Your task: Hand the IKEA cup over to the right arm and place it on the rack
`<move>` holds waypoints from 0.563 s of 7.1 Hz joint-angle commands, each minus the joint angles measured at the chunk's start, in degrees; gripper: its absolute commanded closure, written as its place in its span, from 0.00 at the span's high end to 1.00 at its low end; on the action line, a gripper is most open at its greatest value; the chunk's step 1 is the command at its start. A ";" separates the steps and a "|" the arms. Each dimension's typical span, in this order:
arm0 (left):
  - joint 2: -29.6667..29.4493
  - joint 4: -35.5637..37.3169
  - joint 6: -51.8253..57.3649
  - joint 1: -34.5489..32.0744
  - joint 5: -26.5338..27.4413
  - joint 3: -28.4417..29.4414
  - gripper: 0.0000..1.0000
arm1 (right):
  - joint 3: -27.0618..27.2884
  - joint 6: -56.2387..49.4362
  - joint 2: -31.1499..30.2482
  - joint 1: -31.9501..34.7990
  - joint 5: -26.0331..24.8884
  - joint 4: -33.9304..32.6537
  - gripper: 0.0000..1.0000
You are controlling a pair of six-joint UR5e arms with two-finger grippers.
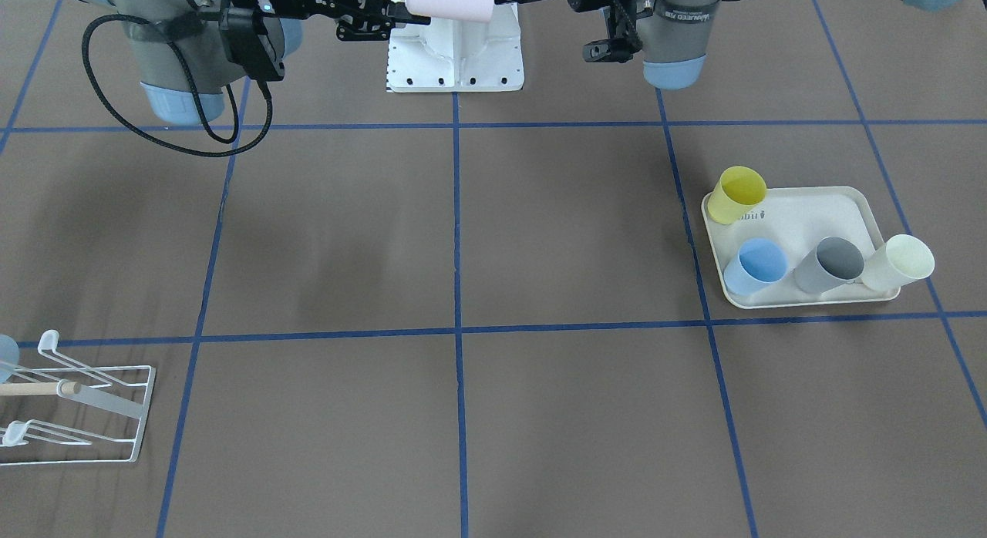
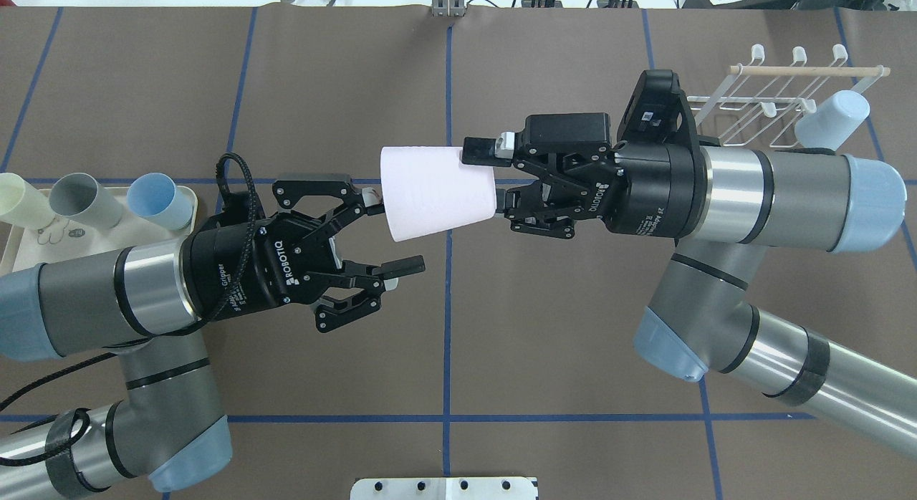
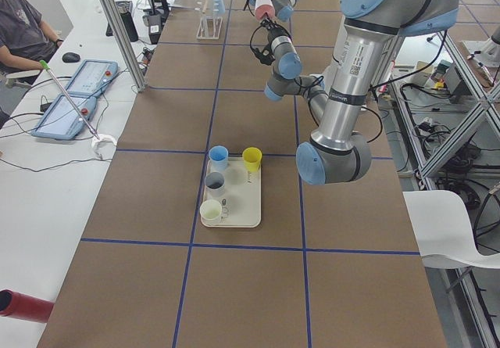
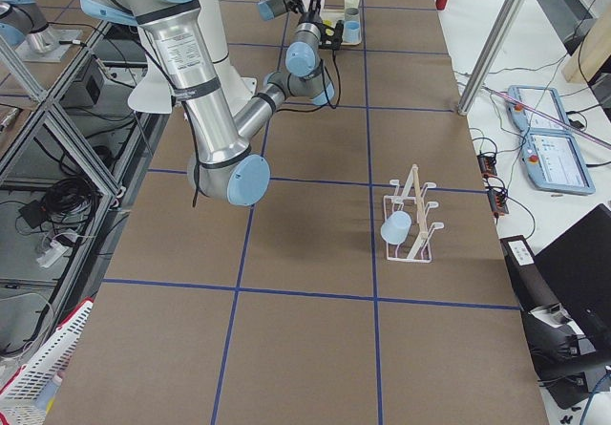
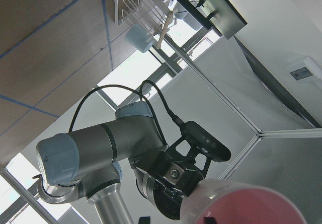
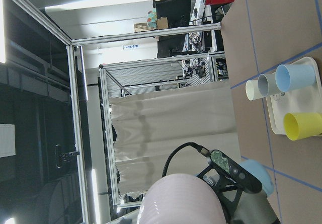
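Now the pale pink cup [image 2: 437, 192], smooth tapered plastic, hangs over the tabletop's [image 2: 573, 328] middle, its narrow base pinched by my right gripper [image 2: 493, 176]. The left gripper [image 2: 390, 231] is spread, one finger just beside the rim. I judge the hand-over nearly done. Next I'd back the left clear, then carry the cup to the white wire rack [image 2: 759, 106] near the far right corner.

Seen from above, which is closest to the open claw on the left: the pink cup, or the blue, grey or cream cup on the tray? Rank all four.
From the left gripper:
1. pink cup, just beyond its jaws, centre.
2. blue cup, on the tray, leftward.
3. grey cup, next along.
4. cream cup, far left edge.
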 commanded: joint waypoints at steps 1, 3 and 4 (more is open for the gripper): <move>0.03 -0.02 0.08 -0.10 0.04 0.14 1.00 | 0.00 0.08 -0.07 0.09 0.00 0.00 0.33; 0.03 -0.19 0.08 -0.45 -0.05 -0.47 1.00 | 0.09 0.08 -0.33 0.61 0.26 0.00 0.33; -0.06 -0.20 0.17 -1.24 -0.05 -0.57 1.00 | 0.00 -0.35 -0.76 2.01 0.70 -0.09 0.33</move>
